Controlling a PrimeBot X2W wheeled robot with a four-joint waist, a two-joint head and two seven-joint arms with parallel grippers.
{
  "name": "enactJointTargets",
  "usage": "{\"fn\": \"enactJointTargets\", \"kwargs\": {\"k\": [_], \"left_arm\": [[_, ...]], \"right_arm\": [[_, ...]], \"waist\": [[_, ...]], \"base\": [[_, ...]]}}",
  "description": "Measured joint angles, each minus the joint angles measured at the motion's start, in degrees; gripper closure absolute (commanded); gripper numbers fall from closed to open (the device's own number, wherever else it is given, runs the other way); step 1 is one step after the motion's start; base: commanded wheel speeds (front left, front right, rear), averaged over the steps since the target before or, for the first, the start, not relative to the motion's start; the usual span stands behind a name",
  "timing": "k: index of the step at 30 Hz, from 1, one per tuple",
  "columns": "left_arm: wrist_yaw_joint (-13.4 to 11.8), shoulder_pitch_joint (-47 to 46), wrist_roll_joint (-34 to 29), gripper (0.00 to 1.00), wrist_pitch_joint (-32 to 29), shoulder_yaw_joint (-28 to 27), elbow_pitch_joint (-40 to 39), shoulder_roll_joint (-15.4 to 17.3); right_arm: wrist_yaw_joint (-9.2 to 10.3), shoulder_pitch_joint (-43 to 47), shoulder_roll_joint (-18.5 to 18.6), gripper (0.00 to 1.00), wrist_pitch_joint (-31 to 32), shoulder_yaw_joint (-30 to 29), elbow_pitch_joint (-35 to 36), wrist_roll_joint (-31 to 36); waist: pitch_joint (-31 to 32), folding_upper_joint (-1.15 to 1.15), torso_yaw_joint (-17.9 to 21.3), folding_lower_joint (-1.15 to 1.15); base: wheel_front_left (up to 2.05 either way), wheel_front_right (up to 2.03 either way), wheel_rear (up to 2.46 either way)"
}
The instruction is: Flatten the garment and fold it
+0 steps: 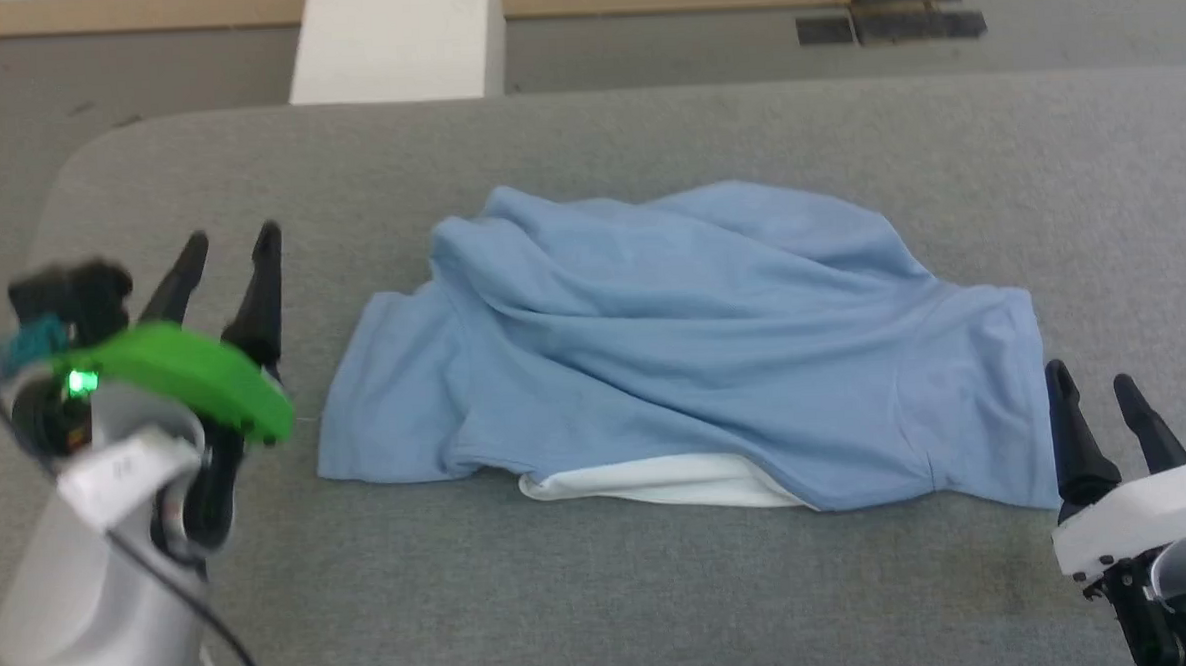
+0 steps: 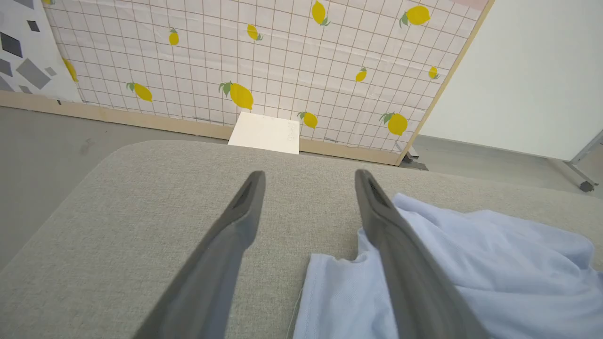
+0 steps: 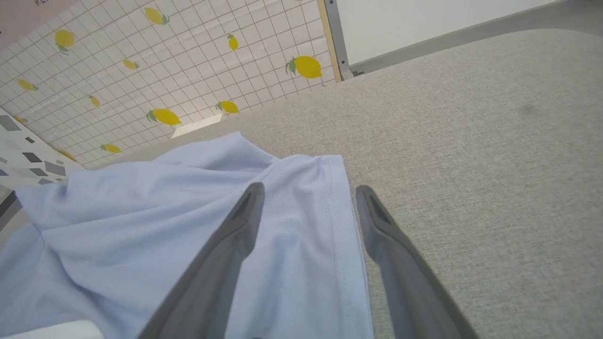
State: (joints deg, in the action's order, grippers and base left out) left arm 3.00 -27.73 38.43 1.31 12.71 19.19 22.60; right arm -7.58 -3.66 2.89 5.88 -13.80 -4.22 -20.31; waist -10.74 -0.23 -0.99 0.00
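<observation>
I see a big grey table [image 1: 664, 590] in front of me. Behind it, a white block [image 1: 395, 41] stands on the grey floor [image 1: 141, 72]. The wall [image 2: 282, 56] past it has little squares and yellow lemons [image 2: 241, 95]. Dark mats [image 1: 890, 25] lie by the wall.

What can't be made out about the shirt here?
- Head view: white strip under the garment; blue cloth covers most of it, so collar or lining is unclear.
- Head view: wrist behind left gripper is blurred.
- Right wrist view: garment's near part is cut off by the bottom edge.
</observation>
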Motion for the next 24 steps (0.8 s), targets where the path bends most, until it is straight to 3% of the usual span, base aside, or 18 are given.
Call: {"fn": "enactJointTargets", "kwargs": {"k": [6, 14, 18, 24], "left_arm": [[-1.2, 10.3, -0.9, 0.00, 7.3, -1.0, -3.5, -0.1], [-2.7, 15.7, -1.0, 0.00, 5.8, -0.3, -4.9, 0.1], [-3.1, 14.8, 0.0, 0.00, -4.4, 2.2, -4.3, 1.1], [-4.7, 7.6, 3.0, 0.00, -28.7, 7.9, -0.9, 2.6]], "right_arm": [[0.00, 1.1, 0.0, 0.00, 0.8, -0.5, 0.2, 0.0], [0.00, 3.0, 0.0, 0.00, 1.3, -1.7, 1.3, 0.0], [0.00, 3.2, 0.0, 0.00, 1.4, -1.8, 1.7, -0.2], [0.00, 3.2, 0.0, 0.00, 1.4, -1.5, 2.0, -0.4]], "waist": [[3.4, 0.00, -1.4, 0.00], [5.4, 0.00, -1.4, 0.00], [5.0, 0.00, -1.1, 0.00], [4.0, 0.00, -0.2, 0.00]], "base": [[0.00, 0.00, 0.00], [0.00, 0.00, 0.00], [0.00, 0.00, 0.00], [0.00, 0.00, 0.00]]}}
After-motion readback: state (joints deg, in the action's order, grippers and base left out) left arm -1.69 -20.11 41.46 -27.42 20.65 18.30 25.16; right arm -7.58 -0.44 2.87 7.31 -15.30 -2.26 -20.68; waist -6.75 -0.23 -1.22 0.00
